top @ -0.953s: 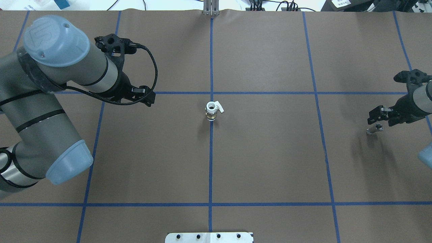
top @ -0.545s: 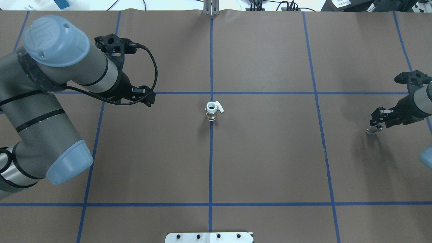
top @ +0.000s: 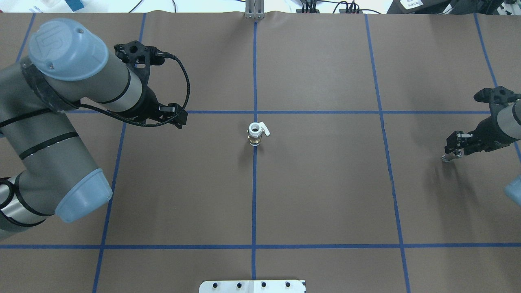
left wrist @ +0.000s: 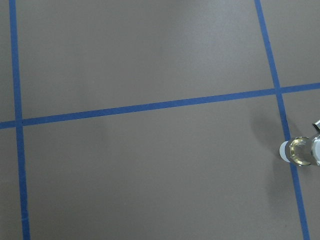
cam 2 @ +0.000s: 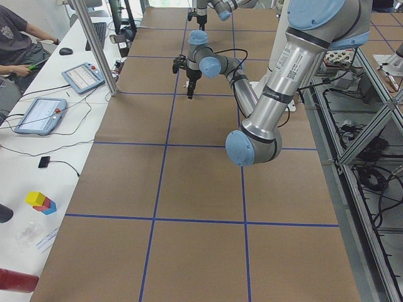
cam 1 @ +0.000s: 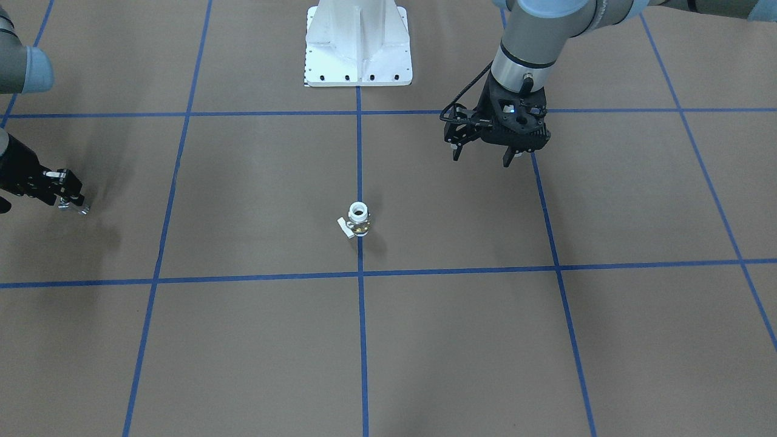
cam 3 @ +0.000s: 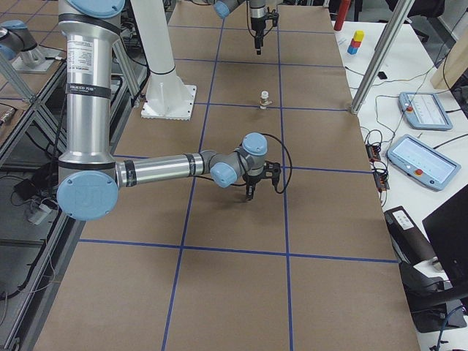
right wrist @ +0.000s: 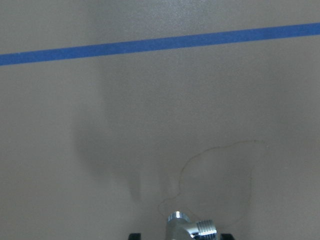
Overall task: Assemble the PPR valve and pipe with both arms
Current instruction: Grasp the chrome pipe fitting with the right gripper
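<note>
Items counted: two arms, two grippers, one valve, one pipe.

Item 1. One PPR valve [top: 255,133], a stubby fitting with white plastic ring ends, a brass-coloured middle and a small white side handle. It stands upright on the centre blue tape line of the brown paper-covered table [top: 325,195], with one open ring end facing up. Neither gripper touches it. It also shows at the right edge of the left wrist view.

Item 2. One pipe [top: 447,157], a small shiny silver metal piece with a short threaded stub. It sits far out on the robot's right, well apart from the PPR valve and directly under the right gripper [top: 452,152].

Item 3. The right gripper is black and two-fingered. Its jaws are drawn in narrow, with one finger on each side of the pipe, closing on it. In the right wrist view both finger ends flank the metal. The pipe rests on the paper.

Item 4. The left gripper [cam 1: 481,156] is of the same type. It hangs above the table with its fingers spread wide and nothing between them, apart from the PPR valve.

Item 5. The left arm [top: 69,122] and the right arm [cam 3: 161,167] are grey with light-blue joint caps.

Item 6. One white bolted pedestal [cam 1: 358,48].
</note>
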